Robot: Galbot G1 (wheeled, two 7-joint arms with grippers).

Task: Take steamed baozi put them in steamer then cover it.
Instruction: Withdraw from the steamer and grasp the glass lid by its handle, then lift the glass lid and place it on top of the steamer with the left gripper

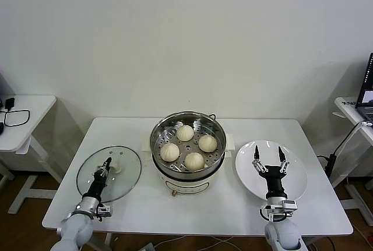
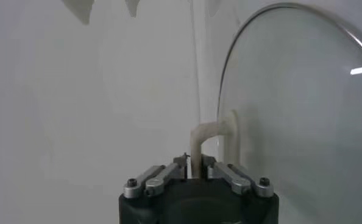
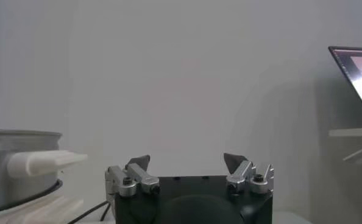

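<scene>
White-walled room; white desk [image 1: 192, 210] in the middle, smaller side tables at both edges of the head view.

Steamer [image 1: 188, 138]: shiny steel basket with a perforated bottom, on a white pot base, at the desk's centre. Uncovered.

Buns [image 1: 194, 161]: four, cream-white, pleated tops, all inside the steamer, set in a ring on the perforated floor.

Lid [image 1: 125, 178]: round clear glass with a metal rim, lying flat on the desk to the robot's left of the steamer, apart from it. Its cream-white handle [image 2: 204, 135] stands up from the glass centre.

Left gripper [image 1: 106, 165]: over the lid, fingers drawn together and clamped on the handle; the left wrist view shows the handle's curved bar pinched between the two fingertips [image 2: 180, 161].

Plate [image 1: 295, 184]: white, flat, on the desk to the robot's right of the steamer.

Right gripper [image 1: 268, 159]: above the plate, fingers spread wide, holding nothing, touching nothing visible.
</scene>
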